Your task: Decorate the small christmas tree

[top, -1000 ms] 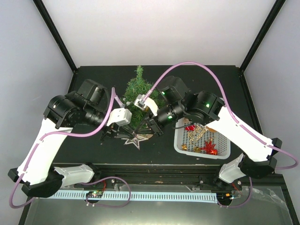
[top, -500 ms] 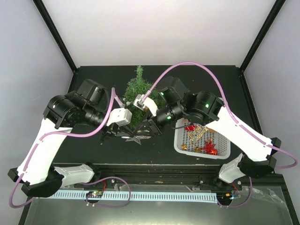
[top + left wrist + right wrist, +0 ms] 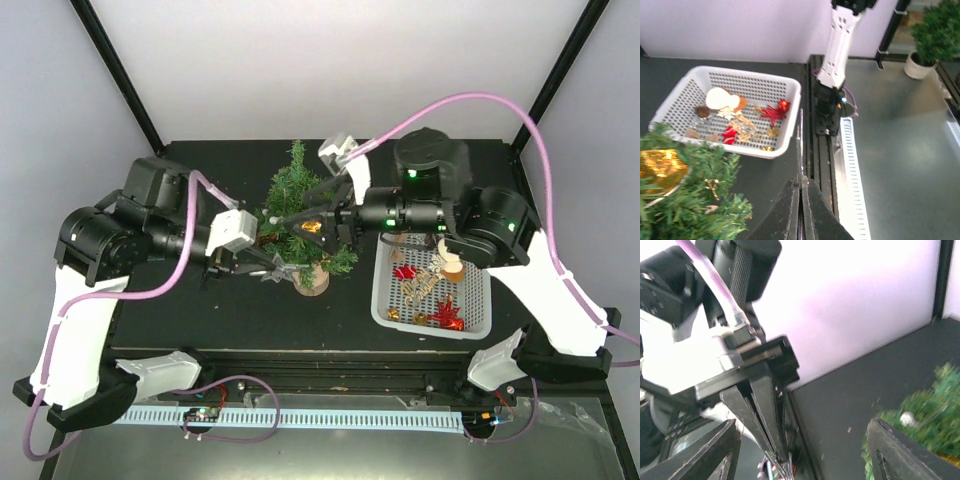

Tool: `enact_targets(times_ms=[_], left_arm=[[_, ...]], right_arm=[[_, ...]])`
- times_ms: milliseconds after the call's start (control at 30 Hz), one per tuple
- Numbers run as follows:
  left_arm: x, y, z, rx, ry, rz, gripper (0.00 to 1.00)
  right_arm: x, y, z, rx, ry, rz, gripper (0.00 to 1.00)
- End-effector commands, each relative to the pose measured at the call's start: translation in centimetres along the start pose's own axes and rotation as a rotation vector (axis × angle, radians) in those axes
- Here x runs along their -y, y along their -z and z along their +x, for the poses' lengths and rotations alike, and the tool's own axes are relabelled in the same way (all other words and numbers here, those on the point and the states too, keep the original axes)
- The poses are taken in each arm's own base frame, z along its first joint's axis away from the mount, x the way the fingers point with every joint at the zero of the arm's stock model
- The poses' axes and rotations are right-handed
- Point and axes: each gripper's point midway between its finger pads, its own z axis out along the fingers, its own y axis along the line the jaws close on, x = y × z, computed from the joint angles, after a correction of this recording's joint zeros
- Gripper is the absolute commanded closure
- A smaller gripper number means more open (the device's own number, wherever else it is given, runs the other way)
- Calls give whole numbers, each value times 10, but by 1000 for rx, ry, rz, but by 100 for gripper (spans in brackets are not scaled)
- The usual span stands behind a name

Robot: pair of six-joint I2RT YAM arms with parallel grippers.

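Note:
The small christmas tree [image 3: 298, 205] stands mid-table on its wooden disc base [image 3: 312, 281]. A gold ornament [image 3: 312, 226] hangs in its branches. My right gripper [image 3: 296, 224] reaches in from the right, open, with its fingers spread above the tree. In the right wrist view the right gripper [image 3: 805, 455] holds nothing, and the tree [image 3: 927, 410] is at the right edge. My left gripper [image 3: 262, 265] sits at the tree's lower left, shut on a thin silver star ornament [image 3: 276, 271]. In the left wrist view the left gripper [image 3: 801, 182] shows the star edge-on.
A white basket [image 3: 478, 318] with red, gold and white ornaments sits right of the tree; in the left wrist view the basket [image 3: 790, 95] is upper left. The black table rail [image 3: 330, 365] runs along the near edge. White walls close in the back and sides.
My right gripper has opened and its arm has risen, leaving the gold ornament on the tree. My left gripper has shut on the star and lifted it to the lower branches.

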Motion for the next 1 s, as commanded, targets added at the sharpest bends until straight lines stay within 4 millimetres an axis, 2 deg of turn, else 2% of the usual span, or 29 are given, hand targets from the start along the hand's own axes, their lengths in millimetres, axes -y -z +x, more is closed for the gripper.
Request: enact_targets(times_ms=[0,167,333,433,567,733,967], left_arm=[[-11,22,-35,115,-1,-91,98],[-42,59,-82,251,-15,-297,98],[-47,104,-133,477,-21,-410,99],[-49,123,-153,621,45,-361,98],[-62,126,-156,703,204,-215,98],[-69,121,-149,697,245,-168,98],[-81,127,-147,716,269,-168,99]], right_arm=[[5,21,-55,221,23,95,29],[21,14,-77,275,30,187,28],[36,-9,-82,284,26,233,28],[36,-19,-88,314,29,212,31],[20,-24,-105,378,44,120,37],[10,-29,-112,404,37,51,43],[4,-16,-120,458,43,34,44]])
